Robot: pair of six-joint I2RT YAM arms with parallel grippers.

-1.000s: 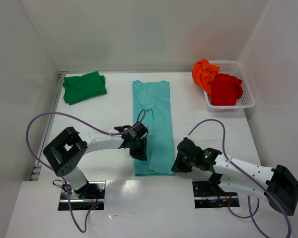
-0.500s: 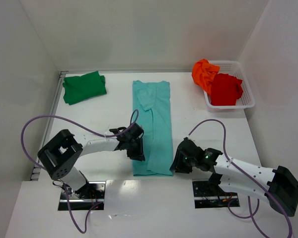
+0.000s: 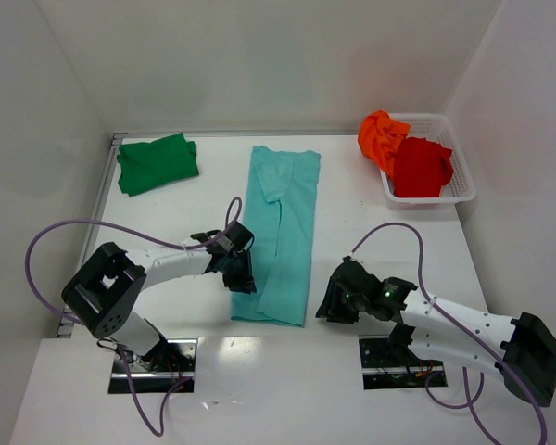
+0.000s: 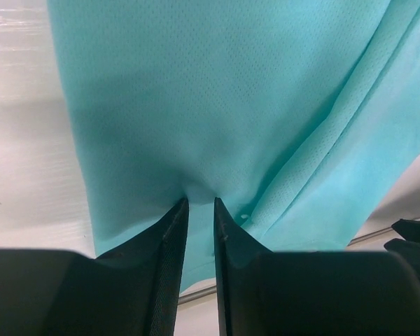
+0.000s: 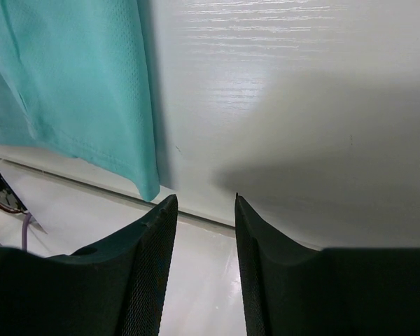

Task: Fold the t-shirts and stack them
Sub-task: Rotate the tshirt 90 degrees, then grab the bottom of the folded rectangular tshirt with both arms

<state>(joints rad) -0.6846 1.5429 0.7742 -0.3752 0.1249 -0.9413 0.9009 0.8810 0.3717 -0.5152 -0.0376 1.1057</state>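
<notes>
On your white table point(image 3: 167, 213), walled by white panels point(image 3: 259, 65), your left claw point(image 4: 200, 203) presses on the light teal t-shirt point(image 3: 283, 222); your right claw point(image 5: 206, 199) stands released

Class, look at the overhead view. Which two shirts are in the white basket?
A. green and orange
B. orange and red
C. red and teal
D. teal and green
B: the orange shirt and red shirt sit in the basket, while the teal shirt and green shirt lie on the table.
</notes>
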